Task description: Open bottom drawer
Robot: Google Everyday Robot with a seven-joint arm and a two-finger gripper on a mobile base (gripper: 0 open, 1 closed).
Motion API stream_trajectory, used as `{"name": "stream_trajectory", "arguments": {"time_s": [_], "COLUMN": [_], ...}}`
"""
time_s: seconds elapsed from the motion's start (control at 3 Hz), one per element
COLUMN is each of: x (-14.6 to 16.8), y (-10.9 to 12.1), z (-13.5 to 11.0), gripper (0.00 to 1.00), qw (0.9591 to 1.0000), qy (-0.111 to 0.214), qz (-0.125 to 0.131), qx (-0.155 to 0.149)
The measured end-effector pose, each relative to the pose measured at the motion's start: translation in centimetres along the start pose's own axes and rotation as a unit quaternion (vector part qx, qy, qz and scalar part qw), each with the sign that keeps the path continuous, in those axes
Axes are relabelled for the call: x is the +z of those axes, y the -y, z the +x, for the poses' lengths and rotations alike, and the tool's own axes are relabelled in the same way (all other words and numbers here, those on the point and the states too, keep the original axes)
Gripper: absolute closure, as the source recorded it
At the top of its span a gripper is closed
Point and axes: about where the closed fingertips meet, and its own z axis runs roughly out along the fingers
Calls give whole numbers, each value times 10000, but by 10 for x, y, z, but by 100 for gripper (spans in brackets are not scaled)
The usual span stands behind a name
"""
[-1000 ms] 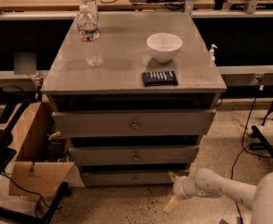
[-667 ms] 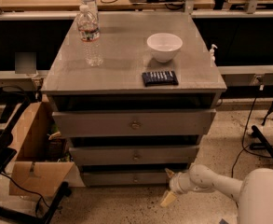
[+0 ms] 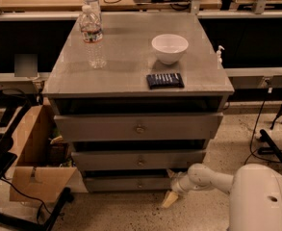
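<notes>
Low down at the cabinet's foot, the bottom drawer (image 3: 126, 183) sits beneath the two larger drawer fronts. The gripper (image 3: 171, 198) hangs just beside the drawer's right end, near the floor; it is spread wide open. A water bottle (image 3: 93, 37), white bowl (image 3: 169, 47) and dark packet (image 3: 165, 80) stand on top.

White robot arm (image 3: 216, 179) with a tan-tipped gripper (image 3: 171, 188)

The arm is smooth, glossy off-white, made of rounded segments with a ball-like joint. It widens into a broad domed shell bearing one small dark dot. The cream gripper sits low, beside the right end of the bottom drawer (image 3: 126, 183).
</notes>
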Motion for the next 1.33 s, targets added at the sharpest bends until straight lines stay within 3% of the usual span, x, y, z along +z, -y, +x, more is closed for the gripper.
{"name": "stream_trajectory", "arguments": {"time_s": [0.33,1.0,1.33], "x": [19,39,35], "y": [5,9,5], "z": [-2,-4,-5], "gripper": [16,63,94], "qw": [9999,9990,9990], "qy": [-127,-387,-377], "qz": [-84,-170,-174], "qx": [-74,-161,-137]}}
